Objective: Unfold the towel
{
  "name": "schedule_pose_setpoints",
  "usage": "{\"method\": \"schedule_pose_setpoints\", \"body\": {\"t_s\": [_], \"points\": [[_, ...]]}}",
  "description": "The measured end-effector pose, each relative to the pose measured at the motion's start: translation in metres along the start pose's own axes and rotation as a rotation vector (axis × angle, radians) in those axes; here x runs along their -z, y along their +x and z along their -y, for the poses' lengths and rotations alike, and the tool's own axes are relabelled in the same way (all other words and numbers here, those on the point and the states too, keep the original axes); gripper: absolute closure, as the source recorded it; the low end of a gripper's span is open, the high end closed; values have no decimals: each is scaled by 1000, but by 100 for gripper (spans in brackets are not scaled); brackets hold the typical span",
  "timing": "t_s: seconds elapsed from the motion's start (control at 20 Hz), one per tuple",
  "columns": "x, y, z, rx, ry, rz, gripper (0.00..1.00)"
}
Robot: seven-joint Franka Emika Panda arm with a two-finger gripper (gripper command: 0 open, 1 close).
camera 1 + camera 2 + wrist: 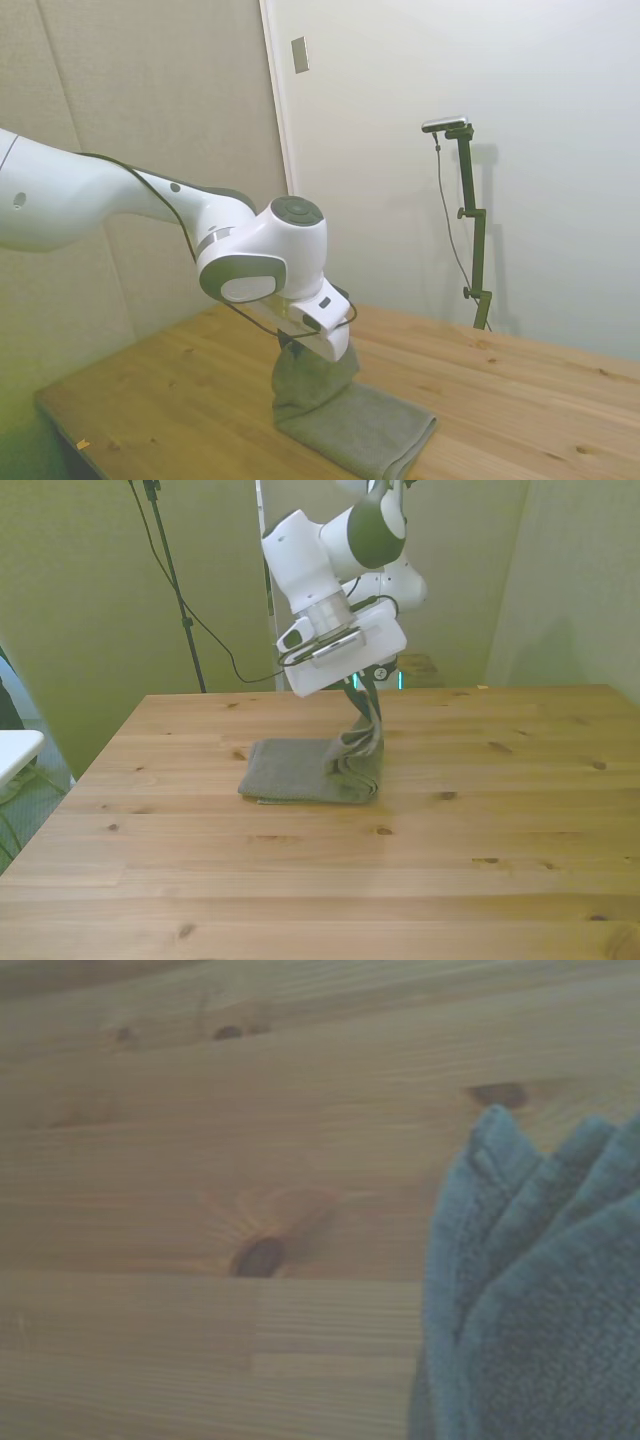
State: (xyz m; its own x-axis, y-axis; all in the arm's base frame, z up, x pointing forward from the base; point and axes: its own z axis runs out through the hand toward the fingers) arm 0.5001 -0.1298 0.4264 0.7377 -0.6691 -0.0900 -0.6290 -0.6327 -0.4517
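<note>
The grey-green towel [300, 778] lies on the wooden table [320, 880], with one layer flat and its top layer pulled up into a bunched fold at the front view's right. My gripper [368, 695] is shut on that raised corner, a little above the table. In the side view the towel [350, 420] hangs from my gripper [292, 342] as a drooping flap, the remainder spread flat. The wrist view has folds of the towel [540, 1280] close up over bare wood.
The base of my own white robot arm [395, 580] stands behind the table's far edge. The table's near half [320, 900] is bare wood. A black cable [185, 610] hangs at the back on the front view's left.
</note>
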Motion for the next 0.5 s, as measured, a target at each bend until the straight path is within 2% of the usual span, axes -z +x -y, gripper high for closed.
{"method": "schedule_pose_setpoints", "body": {"t_s": [0.35,0.4,0.5], "points": [[-35,-45,42,108,-27,20,100],[-39,-50,45,119,-36,23,0],[-47,-58,50,133,-58,31,0]]}}
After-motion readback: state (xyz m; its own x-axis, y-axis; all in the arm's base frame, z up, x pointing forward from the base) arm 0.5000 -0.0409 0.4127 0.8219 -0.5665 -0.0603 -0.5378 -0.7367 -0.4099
